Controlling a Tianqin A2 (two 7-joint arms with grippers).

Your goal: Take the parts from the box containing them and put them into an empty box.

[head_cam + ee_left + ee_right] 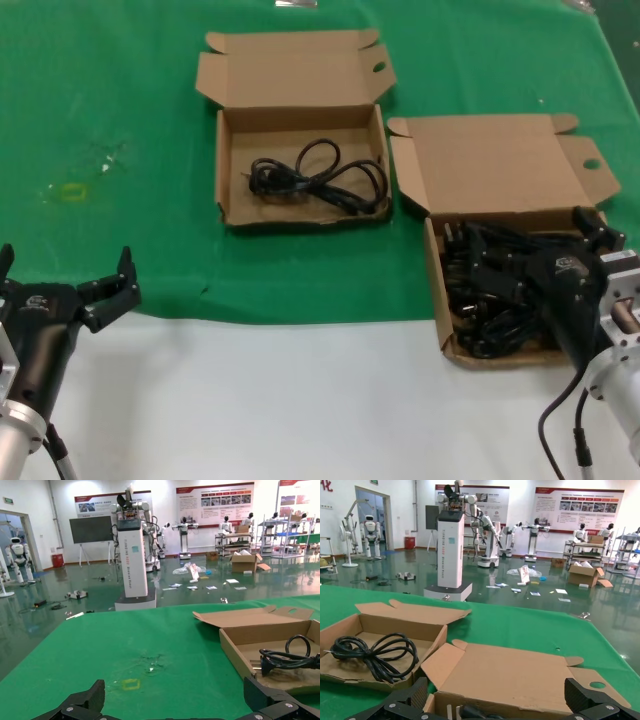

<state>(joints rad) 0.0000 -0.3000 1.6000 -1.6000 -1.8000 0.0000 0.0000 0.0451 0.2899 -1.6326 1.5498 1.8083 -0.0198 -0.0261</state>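
Desk [120, 120] under green cloth carries two open cardboard boxes just beside each other. Receiving box [300, 165], farther off, holds one coiled cord [318, 180], so a single transfer looks done. Source box [500, 290] is crowded with black cords [480, 300]; most work remains. Right end effector [520, 262] sits low over that pile, fingers apart. Left end effector [65, 280] waits spread at the near left edge.

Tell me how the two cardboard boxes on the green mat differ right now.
The far box holds a single coiled cord; the near box is crowded with black cords. The right end effector hangs over the near box, while nothing hovers above the far box. Both are shallow, brown, with lids folded open.
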